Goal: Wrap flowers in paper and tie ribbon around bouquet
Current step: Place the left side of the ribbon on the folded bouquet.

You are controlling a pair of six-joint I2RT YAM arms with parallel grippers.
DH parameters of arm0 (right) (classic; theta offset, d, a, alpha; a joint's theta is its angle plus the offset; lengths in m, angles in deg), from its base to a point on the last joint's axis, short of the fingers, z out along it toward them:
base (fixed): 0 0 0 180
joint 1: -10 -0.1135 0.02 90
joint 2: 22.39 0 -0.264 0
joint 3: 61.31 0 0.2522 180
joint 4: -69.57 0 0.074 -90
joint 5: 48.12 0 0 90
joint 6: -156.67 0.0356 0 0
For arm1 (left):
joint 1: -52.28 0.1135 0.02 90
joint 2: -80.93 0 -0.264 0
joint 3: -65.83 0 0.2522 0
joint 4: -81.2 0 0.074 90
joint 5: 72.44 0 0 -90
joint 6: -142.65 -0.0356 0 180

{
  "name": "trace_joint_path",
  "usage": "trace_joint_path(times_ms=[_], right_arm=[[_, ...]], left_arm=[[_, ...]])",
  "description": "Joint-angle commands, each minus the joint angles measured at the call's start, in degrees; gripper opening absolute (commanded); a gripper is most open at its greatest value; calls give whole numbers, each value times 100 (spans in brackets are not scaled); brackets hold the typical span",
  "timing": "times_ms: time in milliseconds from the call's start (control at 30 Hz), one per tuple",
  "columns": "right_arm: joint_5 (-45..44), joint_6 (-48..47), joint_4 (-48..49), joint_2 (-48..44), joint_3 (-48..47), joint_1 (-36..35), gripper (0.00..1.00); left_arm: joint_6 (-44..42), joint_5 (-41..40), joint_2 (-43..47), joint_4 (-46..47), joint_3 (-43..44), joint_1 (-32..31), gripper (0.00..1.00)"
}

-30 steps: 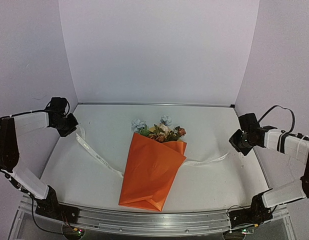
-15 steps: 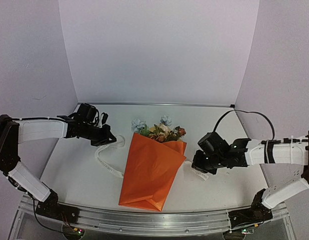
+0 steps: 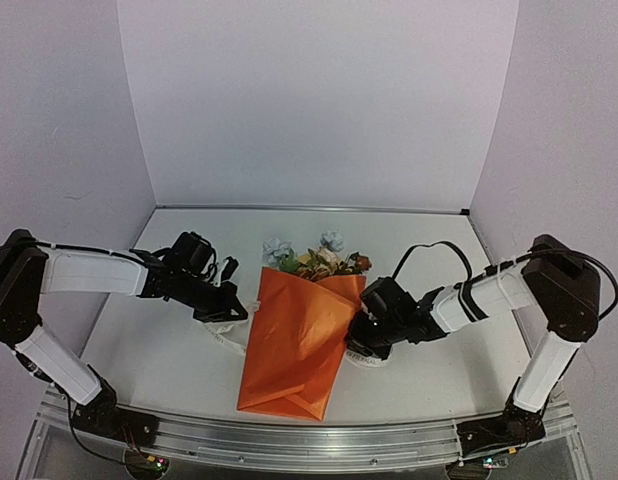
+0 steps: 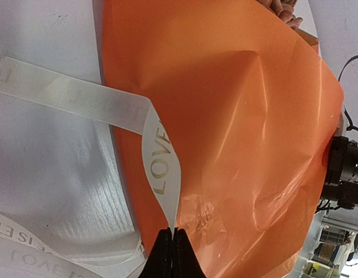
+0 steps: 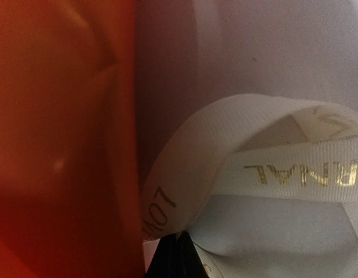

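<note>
The left hand [image 4: 172, 250] has its jaws pressed together on the ribbon [image 4: 161, 156], pinching the strip edge-on between the fingertips. From that pinch the ribbon rises straight ahead of the fingers and twists once, showing the printed word LOVE. It then bends off to the hand's left, across the edge of the orange paper [image 4: 243, 116] and onto the white table [image 3: 154, 350]. More loops of the same strip lie on the table just beside the fingers, low on the left of the wrist view. The paper fills everything ahead and to the right of this hand, creased and glossy

The right hand [image 5: 176, 255] is likewise closed on the ribbon. A wide loop of the strip arches ahead of its fingertips, with gold letters along the inner face. The paper stands as an orange wall just to the left of these fingers, close against the loop; whether they touch cannot be told

From above, the two hands flank the bouquet [image 3: 299, 340], the left hand low at its left edge and the right hand low at its right edge, both near the table. The bouquet lies flat between them, its narrow end toward the arm bases. The flowers [image 3: 324, 260] show beyond both hands, past the paper's rim
</note>
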Motion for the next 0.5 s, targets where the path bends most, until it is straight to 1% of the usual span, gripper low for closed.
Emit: trace_joint_path(times_ms=[0,100,200,267,367,467], right_arm=[[396,-90,327,405,-558,454,0],[626,-199,309,617,-966,724,0],[555,-284,68,516,-1076,947,0],[420,-319,-169,246,-895,1095,0],[-44,-454,-783,-317,-375,1256,0],[-668,-629,-1574,-1065,96,1419,0]], left_arm=[[40,-435,-73,14,172,-29,0],[138,-1031,-225,-294,453,16,0],[442,-1793,-270,-767,695,322,0],[613,-2129,-119,-1072,645,813,0],[659,-2226,298,-1180,426,1793,0],[545,-2550,530,-1297,452,2350,0]])
